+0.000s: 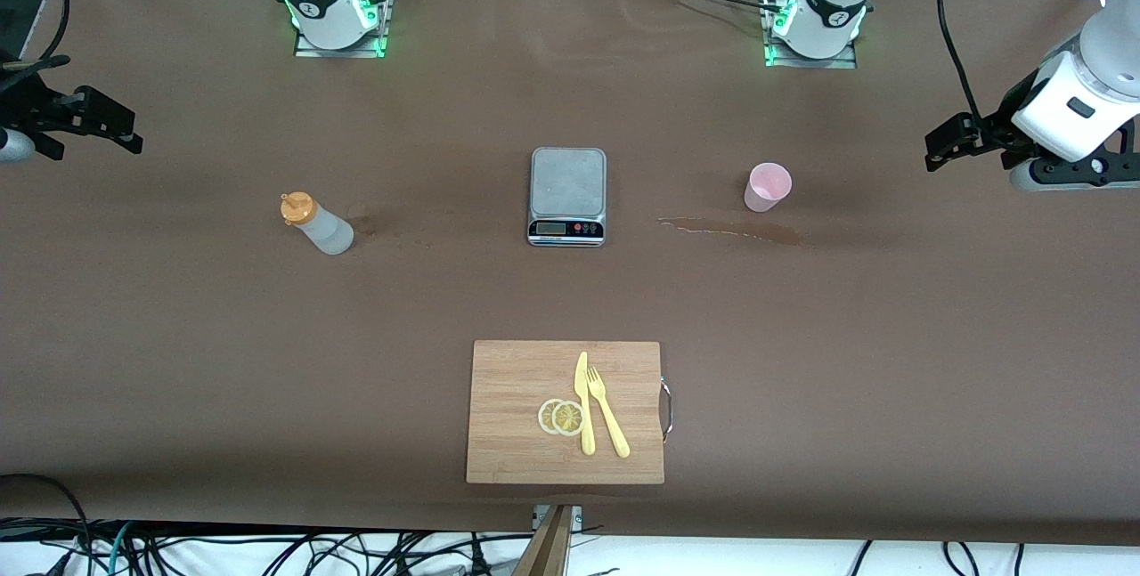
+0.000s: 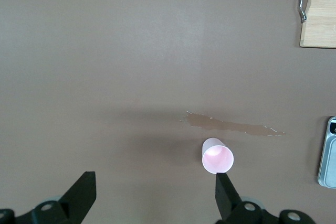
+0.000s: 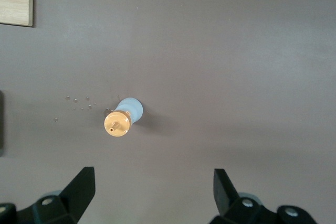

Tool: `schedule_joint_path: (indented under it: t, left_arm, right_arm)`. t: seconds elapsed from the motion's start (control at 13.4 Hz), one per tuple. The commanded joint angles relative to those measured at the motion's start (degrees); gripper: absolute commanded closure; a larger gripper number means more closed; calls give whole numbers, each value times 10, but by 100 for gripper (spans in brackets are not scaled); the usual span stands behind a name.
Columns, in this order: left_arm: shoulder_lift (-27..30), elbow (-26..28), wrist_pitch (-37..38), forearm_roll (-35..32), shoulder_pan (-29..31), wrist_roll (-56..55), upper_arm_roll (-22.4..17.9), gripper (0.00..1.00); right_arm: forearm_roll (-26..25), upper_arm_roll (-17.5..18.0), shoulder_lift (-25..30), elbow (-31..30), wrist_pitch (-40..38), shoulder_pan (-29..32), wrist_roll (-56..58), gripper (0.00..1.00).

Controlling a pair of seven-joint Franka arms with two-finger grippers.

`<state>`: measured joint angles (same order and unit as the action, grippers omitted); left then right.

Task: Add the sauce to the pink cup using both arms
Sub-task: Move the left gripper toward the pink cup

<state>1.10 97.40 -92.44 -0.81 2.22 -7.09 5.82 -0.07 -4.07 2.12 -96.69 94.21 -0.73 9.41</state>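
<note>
Two sets of jaws hang wide open and empty over the worktop (image 1: 178,362), one at each end. With the scale (image 1: 568,195) as the clock's centre in the front view, the sauce (image 1: 317,223) stands upright at about 9 o'clock, toward the right arm's end, its orange cap up. The pink cup (image 1: 767,186) stands upright at about 3 o'clock, toward the left arm's end, with a thin brown smear (image 1: 730,230) on the worktop just nearer the front camera than it. At 6 o'clock lies a wooden cutting board (image 1: 517,416) carrying two lemon slices (image 1: 561,417), a yellow knife (image 1: 583,402) and a yellow fork (image 1: 607,411). The left gripper (image 1: 942,145) hovers over the worktop's edge at the cup's end. The right gripper (image 1: 107,124) hovers over the bottle's end.
</note>
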Motion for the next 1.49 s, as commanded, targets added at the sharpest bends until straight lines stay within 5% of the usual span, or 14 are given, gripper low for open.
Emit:
schedule_joint_path:
  t: [0.0, 1.04, 1.42]
  left_arm:
    - [14, 13, 2, -2, -8, 10, -8, 0]
    - [-34, 23, 94, -2, -15, 88, 1, 0]
    - [-20, 187, -56, 27, -14, 88, 4, 0]
  right_arm:
    - [8, 0, -5, 13, -8, 3, 5, 0]
    - [7, 0, -5, 13, -7, 3, 5, 0]
    - [8, 0, -5, 13, -7, 3, 5, 0]
